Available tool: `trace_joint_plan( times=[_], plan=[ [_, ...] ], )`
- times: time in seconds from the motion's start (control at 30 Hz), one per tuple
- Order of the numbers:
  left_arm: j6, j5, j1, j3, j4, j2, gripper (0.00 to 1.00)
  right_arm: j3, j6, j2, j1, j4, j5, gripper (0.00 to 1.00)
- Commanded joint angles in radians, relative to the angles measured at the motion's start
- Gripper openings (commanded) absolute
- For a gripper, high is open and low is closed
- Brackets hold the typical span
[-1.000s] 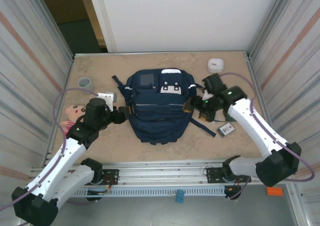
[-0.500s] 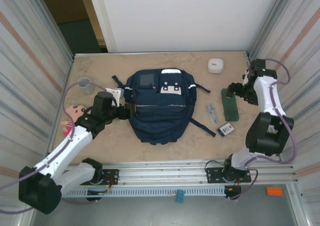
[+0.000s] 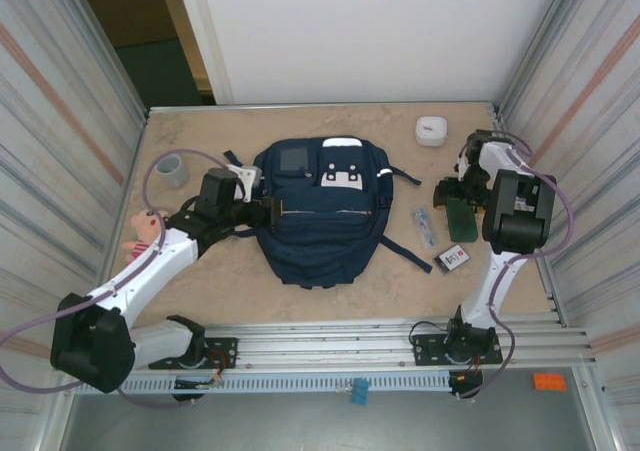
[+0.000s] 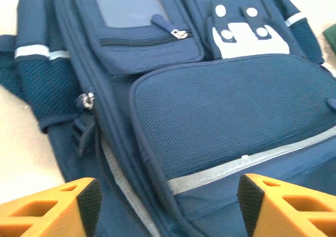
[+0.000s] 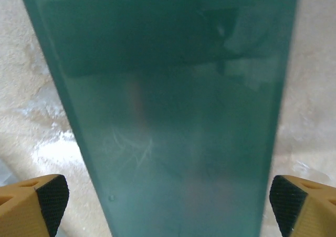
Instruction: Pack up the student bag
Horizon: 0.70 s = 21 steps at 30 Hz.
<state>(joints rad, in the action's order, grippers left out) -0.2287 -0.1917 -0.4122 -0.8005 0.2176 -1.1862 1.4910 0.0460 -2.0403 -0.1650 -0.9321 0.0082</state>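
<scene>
The right gripper (image 5: 168, 205), fingers (image 5: 37, 200) open astride the flat green item (image 5: 168, 90), should lower squarely and close across its narrow width.

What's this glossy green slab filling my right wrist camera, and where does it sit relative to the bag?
Observer: It's a dark green flat rectangular board lying on the table, to the right of the navy blue fabric backpack and apart from it.
Operator: Anything between them?
Observer: Yes, a slim clear packet lies between the board and the backpack.
Operator: Where's the other arm?
Observer: The left hand is open at the backpack's left edge.
</scene>
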Motion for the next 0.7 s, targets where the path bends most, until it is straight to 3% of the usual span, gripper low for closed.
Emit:
trace_joint_plan(
  times=[0.0,0.13,0.2,0.33,0.43,0.53,0.6,0.67],
  plan=[
    [0.141,-0.213,0.000,-0.038,-0.084,-0.016,0.71,0.032,0.040,-0.034,-0.012,-0.002,0.020,0.98],
    [0.363,-0.445,-0.009,-0.083,-0.057,-0.069,0.71,0.039,0.045,-0.061,-0.027,-0.002,-0.013,0.81],
    [0.505,-0.499,-0.022,-0.130,0.021,-0.106,0.72,0.034,0.046,-0.063,-0.031,0.005,-0.018,0.73],
    [0.730,-0.573,-0.043,-0.202,0.141,-0.169,0.77,0.016,0.025,-0.046,-0.041,0.030,-0.025,0.67],
    [0.844,-0.539,-0.074,-0.249,0.201,-0.219,0.79,-0.026,-0.010,0.031,-0.056,0.078,-0.064,0.66],
    [0.933,-0.431,-0.130,-0.295,0.242,-0.281,0.82,-0.098,-0.053,0.150,-0.072,0.160,-0.139,0.65],
    [0.955,-0.335,-0.161,-0.305,0.216,-0.319,0.84,-0.137,-0.074,0.227,-0.075,0.200,-0.189,0.65],
    [0.956,-0.322,-0.162,-0.312,0.172,-0.357,0.86,-0.170,-0.089,0.300,-0.074,0.232,-0.241,0.64]
  ],
)
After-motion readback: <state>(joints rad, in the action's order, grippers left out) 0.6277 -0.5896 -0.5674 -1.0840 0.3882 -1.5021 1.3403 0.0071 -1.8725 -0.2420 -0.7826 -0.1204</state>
